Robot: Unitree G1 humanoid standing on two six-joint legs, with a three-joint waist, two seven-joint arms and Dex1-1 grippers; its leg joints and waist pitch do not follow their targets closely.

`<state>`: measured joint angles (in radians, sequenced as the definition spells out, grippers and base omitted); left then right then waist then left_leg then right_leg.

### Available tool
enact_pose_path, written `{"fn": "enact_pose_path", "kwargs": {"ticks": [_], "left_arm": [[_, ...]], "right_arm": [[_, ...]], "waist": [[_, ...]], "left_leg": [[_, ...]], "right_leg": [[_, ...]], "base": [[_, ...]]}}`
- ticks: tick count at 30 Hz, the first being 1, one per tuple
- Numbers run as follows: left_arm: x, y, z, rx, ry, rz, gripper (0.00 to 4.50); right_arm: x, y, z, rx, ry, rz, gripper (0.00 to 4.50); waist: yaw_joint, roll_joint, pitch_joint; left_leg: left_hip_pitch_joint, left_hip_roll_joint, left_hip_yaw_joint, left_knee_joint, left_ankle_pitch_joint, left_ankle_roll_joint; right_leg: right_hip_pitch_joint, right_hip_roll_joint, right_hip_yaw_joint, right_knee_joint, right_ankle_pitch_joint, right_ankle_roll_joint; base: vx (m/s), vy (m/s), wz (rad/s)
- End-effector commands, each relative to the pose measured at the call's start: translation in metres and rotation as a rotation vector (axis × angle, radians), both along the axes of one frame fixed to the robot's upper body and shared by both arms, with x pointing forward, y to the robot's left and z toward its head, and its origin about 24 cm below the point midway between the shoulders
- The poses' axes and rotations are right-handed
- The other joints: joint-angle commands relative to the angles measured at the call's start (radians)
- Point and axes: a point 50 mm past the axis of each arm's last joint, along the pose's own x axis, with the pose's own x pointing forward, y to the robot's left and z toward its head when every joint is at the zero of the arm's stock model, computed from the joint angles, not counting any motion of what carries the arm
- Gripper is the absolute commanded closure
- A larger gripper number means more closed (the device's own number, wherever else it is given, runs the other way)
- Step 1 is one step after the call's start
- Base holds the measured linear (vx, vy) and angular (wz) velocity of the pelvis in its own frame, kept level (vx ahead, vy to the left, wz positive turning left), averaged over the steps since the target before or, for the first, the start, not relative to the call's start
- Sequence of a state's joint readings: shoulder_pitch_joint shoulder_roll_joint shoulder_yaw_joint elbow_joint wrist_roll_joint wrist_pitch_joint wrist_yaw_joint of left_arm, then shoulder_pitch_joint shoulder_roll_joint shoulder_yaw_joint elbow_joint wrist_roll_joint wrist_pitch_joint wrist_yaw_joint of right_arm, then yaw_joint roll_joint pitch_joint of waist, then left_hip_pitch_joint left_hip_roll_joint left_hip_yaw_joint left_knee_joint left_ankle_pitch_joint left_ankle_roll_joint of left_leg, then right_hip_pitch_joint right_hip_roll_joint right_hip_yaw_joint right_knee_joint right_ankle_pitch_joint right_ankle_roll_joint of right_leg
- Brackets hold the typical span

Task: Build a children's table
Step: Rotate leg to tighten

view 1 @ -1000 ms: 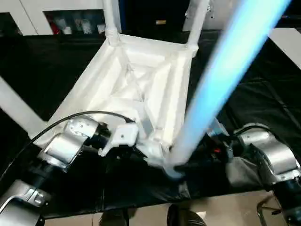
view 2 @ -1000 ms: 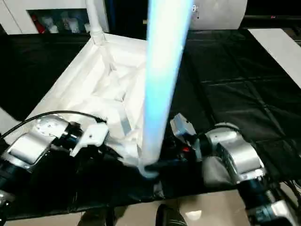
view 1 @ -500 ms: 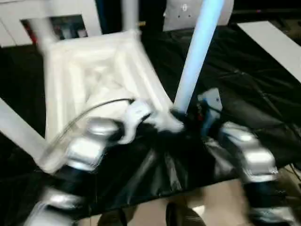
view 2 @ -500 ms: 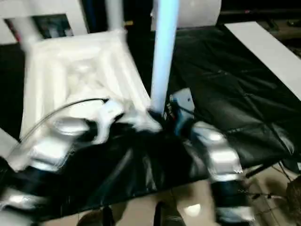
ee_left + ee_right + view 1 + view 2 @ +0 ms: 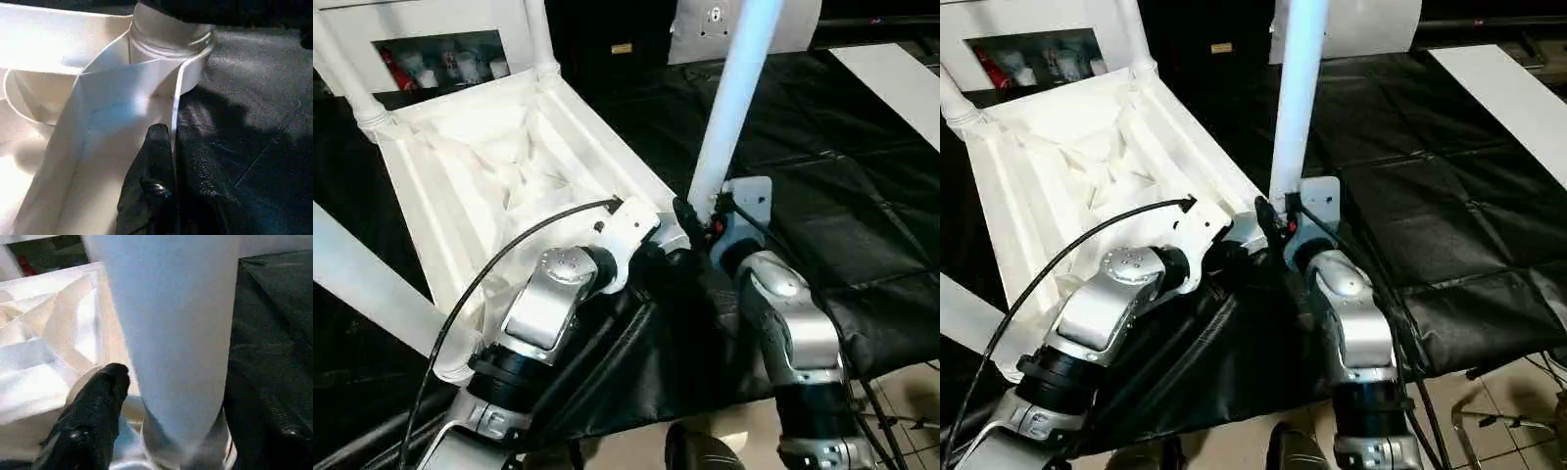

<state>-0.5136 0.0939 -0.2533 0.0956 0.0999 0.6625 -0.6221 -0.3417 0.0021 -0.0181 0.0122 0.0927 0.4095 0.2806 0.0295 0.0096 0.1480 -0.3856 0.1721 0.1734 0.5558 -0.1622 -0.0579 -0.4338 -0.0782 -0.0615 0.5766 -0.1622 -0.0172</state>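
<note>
Upside down on the black worktop (image 5: 862, 196) lies the children's table (image 5: 489, 166), legs up. Left gripper (image 5: 161, 147) fingers pinch its rim by the near corner socket; right gripper (image 5: 161, 396) fingers straddle the near leg (image 5: 729, 108).

Table top (image 5: 499, 186): all-white plastic, square, lying upside down on the black-covered table (image 5: 862, 196), ribbed cross-braced underside facing up. Sits toward the left part of the table, turned at an angle to its edges, one corner close to the near edge. Four white tapered tube legs stand in the round corner sockets: near-right leg (image 5: 729, 108) upright, seated in its socket (image 5: 171, 36); far leg (image 5: 540, 34); far-left leg (image 5: 342, 69); near-left leg (image 5: 372, 289), which slants across the left edge of the head view.
</note>
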Motion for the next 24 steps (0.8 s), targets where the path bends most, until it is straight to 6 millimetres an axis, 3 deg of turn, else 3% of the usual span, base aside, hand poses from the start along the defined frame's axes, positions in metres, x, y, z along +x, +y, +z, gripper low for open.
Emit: {"fn": "enact_pose_path", "kwargs": {"ticks": [1, 7, 11, 17, 20, 24], "left_arm": [[-0.003, -0.001, 0.001, -0.031, -0.008, -0.020, 4.50], [-0.011, 0.020, -0.005, 0.007, -0.010, -0.138, 4.50], [-0.018, 0.034, -0.005, 0.043, -0.030, -0.262, 4.50], [-0.038, 0.060, -0.008, 0.107, 0.040, -0.554, 4.50], [-0.041, 0.067, -0.009, 0.136, 0.065, -0.612, 4.50], [-0.046, 0.077, -0.009, 0.180, 0.104, -0.741, 4.50]], "right_arm": [[-0.014, 0.022, -0.013, 0.027, 0.055, 0.208, 1.08], [-0.024, -0.005, -0.005, 0.011, -0.012, 0.392, 0.69], [-0.032, -0.029, -0.001, -0.037, -0.012, 0.551, 0.25], [-0.042, -0.062, 0.010, -0.126, 0.005, 0.755, 0.11], [-0.044, -0.066, 0.013, -0.154, 0.003, 0.805, 0.11], [-0.047, -0.070, 0.019, -0.185, 0.010, 0.932, 0.11]], "waist": [[-0.004, -0.015, -0.061], [-0.012, -0.020, -0.062], [-0.019, -0.022, -0.059], [-0.010, -0.017, -0.059], [0.003, -0.016, -0.057], [0.012, -0.021, -0.061]], "left_leg": [[0.006, 0.042, -0.013, -0.060, -0.178, 0.095], [0.002, 0.041, -0.010, -0.053, -0.151, 0.136], [0.001, 0.043, -0.009, -0.053, -0.153, 0.140], [0.012, 0.051, -0.009, -0.054, -0.148, 0.152], [0.021, 0.054, -0.007, -0.055, -0.170, 0.142], [0.020, 0.055, -0.007, -0.055, -0.154, 0.134]], "right_leg": [[0.059, -0.058, 0.047, -0.072, -0.280, -0.140], [0.067, -0.061, 0.046, -0.068, -0.229, -0.177], [0.066, -0.059, 0.045, -0.071, -0.257, -0.178], [0.061, -0.057, 0.045, -0.064, -0.226, -0.217], [0.054, -0.058, 0.047, -0.065, -0.249, -0.223], [0.058, -0.062, 0.050, -0.057, -0.223, -0.234]], "base": [[0.000, 0.000, 0.00], [0.000, 0.000, 0.00], [0.000, 0.000, 0.00], [0.000, 0.000, 0.00], [0.000, 0.000, 0.00], [0.000, 0.000, 0.00]]}}
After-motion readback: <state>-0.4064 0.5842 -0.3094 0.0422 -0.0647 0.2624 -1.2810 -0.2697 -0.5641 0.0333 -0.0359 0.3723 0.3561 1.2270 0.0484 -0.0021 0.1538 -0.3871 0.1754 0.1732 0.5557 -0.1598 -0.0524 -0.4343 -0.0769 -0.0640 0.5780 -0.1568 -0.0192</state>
